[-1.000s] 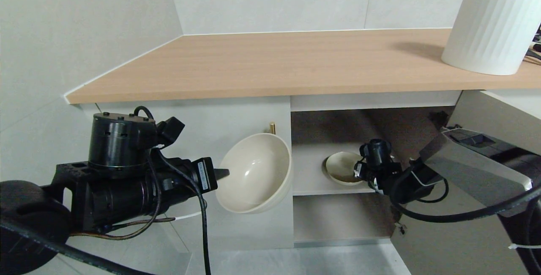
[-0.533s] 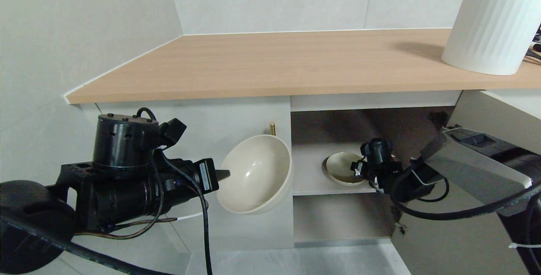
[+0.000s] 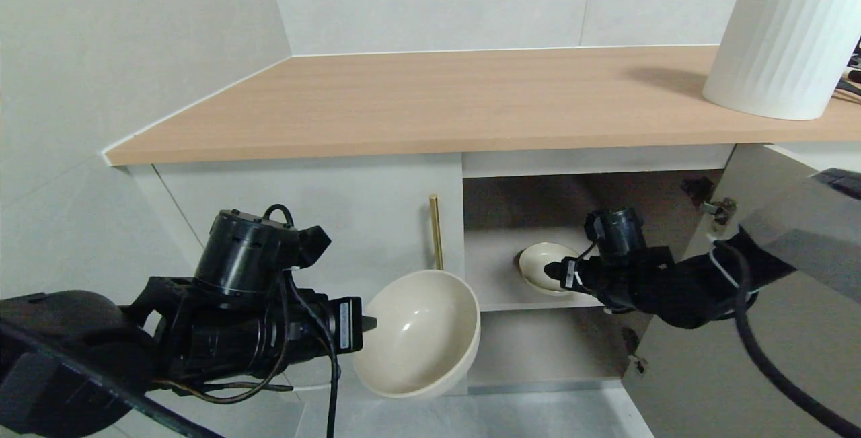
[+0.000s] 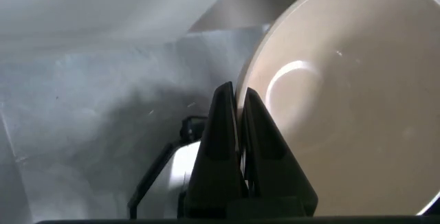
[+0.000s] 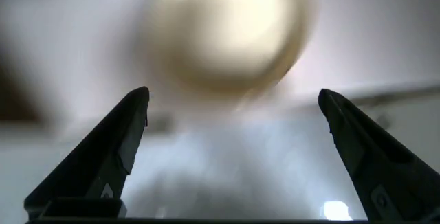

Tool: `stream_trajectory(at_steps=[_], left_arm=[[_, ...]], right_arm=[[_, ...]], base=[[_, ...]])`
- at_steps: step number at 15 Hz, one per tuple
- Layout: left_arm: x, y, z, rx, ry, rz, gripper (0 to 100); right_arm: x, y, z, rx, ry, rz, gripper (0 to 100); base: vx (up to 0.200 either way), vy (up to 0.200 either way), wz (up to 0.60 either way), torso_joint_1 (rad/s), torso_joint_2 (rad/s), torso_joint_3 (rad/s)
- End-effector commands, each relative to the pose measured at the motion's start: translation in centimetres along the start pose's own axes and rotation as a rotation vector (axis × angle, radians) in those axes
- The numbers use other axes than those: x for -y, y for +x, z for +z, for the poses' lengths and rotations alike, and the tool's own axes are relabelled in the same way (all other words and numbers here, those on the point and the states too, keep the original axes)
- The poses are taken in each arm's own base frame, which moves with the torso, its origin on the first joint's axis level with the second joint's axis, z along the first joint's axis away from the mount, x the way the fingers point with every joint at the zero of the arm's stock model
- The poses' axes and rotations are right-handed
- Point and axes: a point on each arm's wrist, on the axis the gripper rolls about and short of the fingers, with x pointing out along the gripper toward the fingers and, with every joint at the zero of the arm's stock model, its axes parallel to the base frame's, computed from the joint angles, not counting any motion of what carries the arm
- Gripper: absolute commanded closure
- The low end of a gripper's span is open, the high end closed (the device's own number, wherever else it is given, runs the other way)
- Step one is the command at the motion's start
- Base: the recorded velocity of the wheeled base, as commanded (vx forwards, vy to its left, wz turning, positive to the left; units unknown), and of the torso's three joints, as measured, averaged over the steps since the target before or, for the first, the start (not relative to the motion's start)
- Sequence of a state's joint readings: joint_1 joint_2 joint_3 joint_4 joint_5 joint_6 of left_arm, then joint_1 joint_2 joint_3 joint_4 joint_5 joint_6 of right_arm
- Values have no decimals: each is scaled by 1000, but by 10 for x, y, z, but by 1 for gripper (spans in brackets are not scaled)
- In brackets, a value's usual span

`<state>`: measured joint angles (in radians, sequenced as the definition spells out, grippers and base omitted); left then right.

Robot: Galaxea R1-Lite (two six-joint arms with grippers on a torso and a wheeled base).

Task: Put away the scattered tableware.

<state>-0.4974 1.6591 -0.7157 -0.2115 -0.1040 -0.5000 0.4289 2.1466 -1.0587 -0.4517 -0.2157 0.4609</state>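
Tableware comes in two pieces here. The large bowl (image 3: 418, 334) hangs in the air in front of the lower part of the closed cabinet door (image 3: 323, 223), below its brass handle (image 3: 436, 233) and just beside the edge of the open compartment. It is tipped on its side because the left end effector (image 3: 366, 322) has it by the rim alone. In the left wrist view the two fingers (image 4: 220, 135) are clenched close together with the thin rim wall between them. I judge that this pinch suits carrying the bowl edge-on through the opening, though the weight hangs off one side and could swing.

The smaller bowl (image 3: 541, 266) rests on the shelf (image 3: 494, 276) inside the cabinet, so that shelf looks like the storage place. The right end effector (image 3: 553, 268) sits at the front of the same shelf, just beside the smaller bowl. Its wrist view shows the fingers spread wide and released, with nothing between them and the bowl centred beyond, standing on its own.

The open door (image 3: 706, 384) is swung out to the robot's right, which gives both arms room at the compartment. Above, the bench (image 3: 437, 101) carries a white ribbed vessel (image 3: 787, 34) at its right end, well apart from both bowls.
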Motion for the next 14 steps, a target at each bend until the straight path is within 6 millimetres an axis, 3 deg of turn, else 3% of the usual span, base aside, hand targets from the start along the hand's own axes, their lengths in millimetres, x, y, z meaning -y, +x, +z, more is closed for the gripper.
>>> stream_trajectory(at_steps=[1,3,7,12,14], left_arm=[[5,19,-13,-78,26,16,100],[6,30,-25,-132,55,79,100],[12,36,-46,-259,150,137,100],[27,33,-55,-238,209,143,100],[34,25,-54,-214,220,117,100]], right_arm=[[-31,-91,7,-51,-63,231,0],[-45,-125,-3,-95,-129,325,0],[-62,-166,-34,-192,-291,399,0],[-70,-164,-69,-288,-426,405,0],[-74,-149,-83,-311,-452,343,0]], base=[[0,0,0,0,0,0],[0,0,0,0,0,0],[0,0,0,0,0,0],[0,0,0,0,0,0],[0,0,0,0,0,0]])
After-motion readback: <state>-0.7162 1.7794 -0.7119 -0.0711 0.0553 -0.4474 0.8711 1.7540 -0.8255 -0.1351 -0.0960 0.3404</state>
